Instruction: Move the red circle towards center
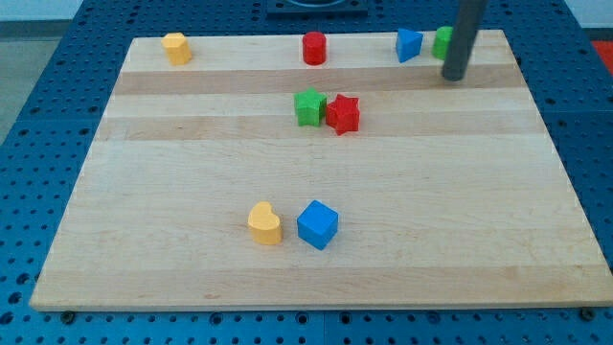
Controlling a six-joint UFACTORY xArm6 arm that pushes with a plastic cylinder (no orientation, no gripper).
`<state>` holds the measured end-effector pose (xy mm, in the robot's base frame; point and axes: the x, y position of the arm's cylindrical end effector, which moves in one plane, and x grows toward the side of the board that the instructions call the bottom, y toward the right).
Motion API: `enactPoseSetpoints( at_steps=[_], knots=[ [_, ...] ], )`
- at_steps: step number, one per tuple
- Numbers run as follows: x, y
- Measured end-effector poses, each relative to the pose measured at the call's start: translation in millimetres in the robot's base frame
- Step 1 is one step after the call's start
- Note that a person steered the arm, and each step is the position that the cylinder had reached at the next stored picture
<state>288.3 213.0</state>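
Observation:
The red circle (314, 48), a short red cylinder, stands near the board's top edge, a little right of the middle. My tip (453, 77) is at the view's top right, well to the right of the red circle. It sits just below a green block (442, 42) that the rod partly hides, and right of a blue block (409, 45).
A green star (308, 106) and a red star (343, 113) touch near the board's middle. A yellow heart (264, 224) and a blue cube (317, 224) sit lower down. A yellow block (176, 48) is at top left. The wooden board (144, 220) lies on a blue pegboard.

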Motion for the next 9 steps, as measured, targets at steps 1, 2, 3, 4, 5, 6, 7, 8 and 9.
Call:
enactPoseSetpoints(
  at_steps=[1,2,3,4,5,6,7,8,9],
  knots=[
    [-22,42],
    [-48,64],
    [-88,63],
    [-97,49],
    [-96,35],
    [-97,14],
    [-97,-10],
    [-96,-29],
    [-96,-52]
  ],
)
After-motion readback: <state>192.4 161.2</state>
